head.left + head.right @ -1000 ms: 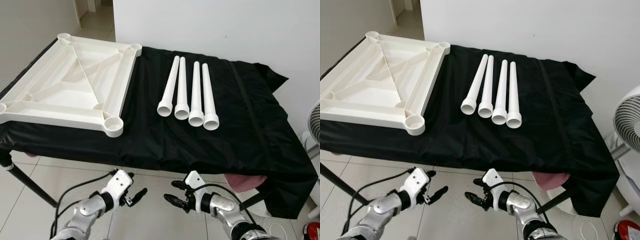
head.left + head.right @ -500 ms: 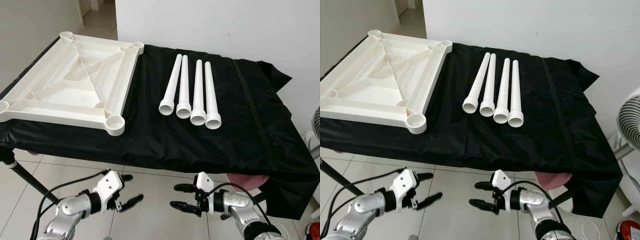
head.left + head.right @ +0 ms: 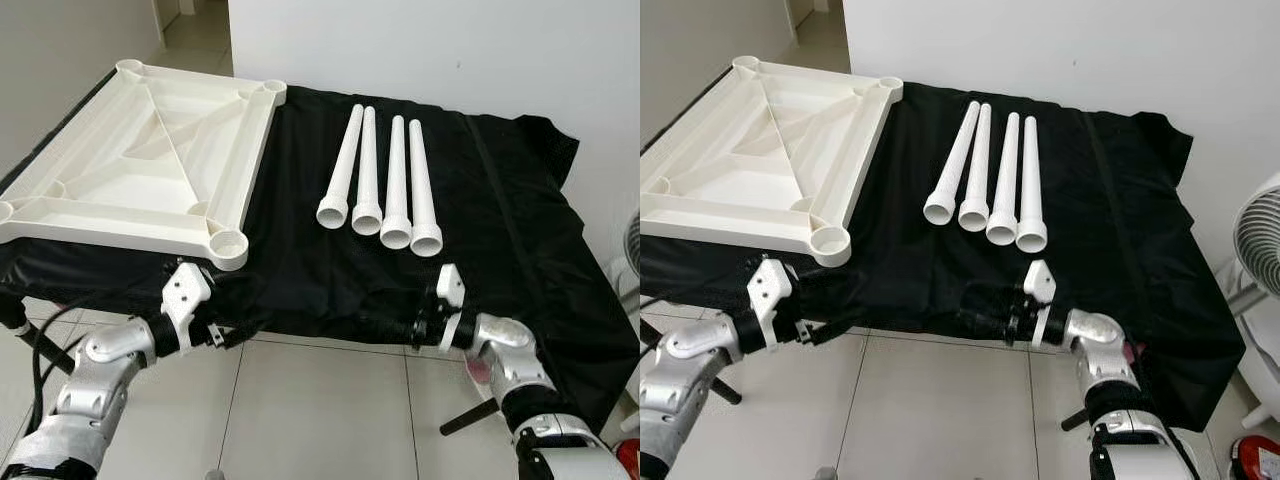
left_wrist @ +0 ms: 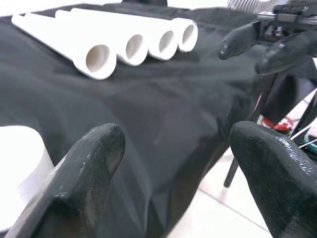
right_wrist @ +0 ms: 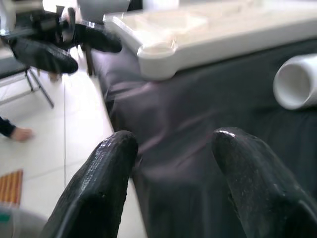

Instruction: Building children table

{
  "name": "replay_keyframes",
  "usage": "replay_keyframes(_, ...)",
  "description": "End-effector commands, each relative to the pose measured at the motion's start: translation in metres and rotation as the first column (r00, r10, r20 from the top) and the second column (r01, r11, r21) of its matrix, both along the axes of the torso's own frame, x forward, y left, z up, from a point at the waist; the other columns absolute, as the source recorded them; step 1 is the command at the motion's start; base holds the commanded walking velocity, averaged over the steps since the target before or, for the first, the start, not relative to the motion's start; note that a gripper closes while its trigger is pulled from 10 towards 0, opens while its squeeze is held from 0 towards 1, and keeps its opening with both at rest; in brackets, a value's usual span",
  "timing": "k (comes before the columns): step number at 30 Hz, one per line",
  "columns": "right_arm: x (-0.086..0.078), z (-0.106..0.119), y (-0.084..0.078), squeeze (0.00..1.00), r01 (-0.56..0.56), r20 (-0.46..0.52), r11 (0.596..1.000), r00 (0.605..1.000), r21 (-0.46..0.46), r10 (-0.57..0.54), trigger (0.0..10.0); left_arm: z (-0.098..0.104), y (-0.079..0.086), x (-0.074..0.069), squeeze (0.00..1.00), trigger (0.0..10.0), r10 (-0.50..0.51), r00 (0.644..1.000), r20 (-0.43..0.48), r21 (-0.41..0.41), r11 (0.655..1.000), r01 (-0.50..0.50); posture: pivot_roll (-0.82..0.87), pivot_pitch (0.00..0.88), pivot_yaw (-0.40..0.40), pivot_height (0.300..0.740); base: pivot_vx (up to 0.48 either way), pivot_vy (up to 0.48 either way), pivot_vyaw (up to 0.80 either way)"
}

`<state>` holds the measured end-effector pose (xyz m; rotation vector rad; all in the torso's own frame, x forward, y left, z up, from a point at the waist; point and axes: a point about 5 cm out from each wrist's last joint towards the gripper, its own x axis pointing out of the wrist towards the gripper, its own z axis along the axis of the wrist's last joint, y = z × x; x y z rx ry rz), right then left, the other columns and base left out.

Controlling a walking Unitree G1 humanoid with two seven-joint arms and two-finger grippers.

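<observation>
White wall (image 3: 420, 45), pale tiled floor (image 3: 320, 410)

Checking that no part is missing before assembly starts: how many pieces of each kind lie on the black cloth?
White tabletop frame, lying upside down: 1
White tube legs, side by side: 4
Total: 5 parts, all on the black cloth.

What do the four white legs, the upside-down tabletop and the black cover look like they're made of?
Four legs: apparently hard white plastic, smooth hollow tubes with faint sheen.
Tabletop: likely the same moulded plastic, with ribbed underside and corner sockets.
Black cover: thin fabric, perhaps synthetic; it creases and drapes over the edge.
</observation>
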<state>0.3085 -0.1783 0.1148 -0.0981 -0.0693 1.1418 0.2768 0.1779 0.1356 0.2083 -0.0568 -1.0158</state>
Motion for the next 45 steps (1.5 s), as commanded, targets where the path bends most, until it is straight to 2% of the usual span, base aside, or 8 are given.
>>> replay_keyframes(1, 0.002, 0.005, -0.002, 0.0, 0.01, 0.007, 1.0, 1.0, 0.027, -0.01, 10.0, 0.004, 0.002, 0.001, 0.0, 10.0, 0.018, 1.0, -0.005, -0.017, 1.0, -0.018, 0.08, 0.032, -0.069, 0.74, 0.0, 0.0, 0.0)
replay_keyframes(16, 0.04, 0.054, 0.036, 0.0, 0.437, 0.08, 0.838, 0.87, 0.328, -0.486, 10.0, 0.051, -0.007, 0.049, 0.0, 10.0, 0.427, 0.899, 0.097, -0.329, 0.866, -0.377, 0.07, 0.0, -0.062, 0.74, 0.0, 0.0, 0.0)
replay_keyframes(20, 0.048, 0.064, 0.04, 0.0, 0.602, 0.026, 0.698, 0.75, 0.388, -0.661, 10.0, 0.055, -0.011, 0.061, 0.0, 10.0, 0.521, 0.853, 0.047, -0.375, 0.8, -0.468, 0.07, 0.0, -0.062, 0.74, 0.0, 0.0, 0.0)
replay_keyframes(22, 0.053, 0.061, 0.05, 0.0, 0.564, -0.151, 0.718, 0.817, 0.408, -0.556, 10.0, 0.052, -0.013, 0.067, 0.0, 10.0, 0.546, 0.837, 0.028, -0.338, 0.794, -0.506, 0.07, 0.0, -0.067, 0.74, 0.0, 0.0, 0.0)
replay_keyframes(25, 0.056, 0.062, 0.053, 0.0, 0.595, -0.168, 0.692, 0.794, 0.407, -0.584, 10.0, 0.047, -0.016, 0.074, 0.0, 10.0, 0.588, 0.808, -0.032, -0.307, 0.764, -0.567, 0.07, 0.0, -0.063, 0.74, 0.0, 0.0, 0.0)
replay_keyframes(28, 0.06, 0.063, 0.045, 0.0, 0.698, -0.219, 0.586, 0.7, 0.412, -0.68, 10.0, 0.045, -0.024, 0.078, 0.0, 10.0, 0.659, 0.749, -0.065, -0.326, 0.695, -0.64, 0.06, 0.0, -0.063, 0.74, 0.0, 0.0, 0.0)
replay_keyframes(40, 0.065, 0.067, 0.01, 0.0, 0.854, -0.144, 0.4, 0.466, 0.333, -0.873, 10.0, 0.043, -0.018, 0.074, 0.0, 10.0, 0.755, 0.649, -0.09, -0.316, 0.597, -0.738, 0.05, 0.0, -0.031, 0.74, 0.0, 0.0, 0.0)
replay_keyframes(45, 0.052, 0.073, 0.018, 0.0, 0.801, 0.01, 0.46, 0.494, 0.384, -0.869, 10.0, 0.049, -0.014, 0.07, 0.0, 10.0, 0.774, 0.628, -0.073, -0.361, 0.567, -0.74, 0.04, 0.0, -0.023, 0.74, 0.0, 0.0, 0.0)
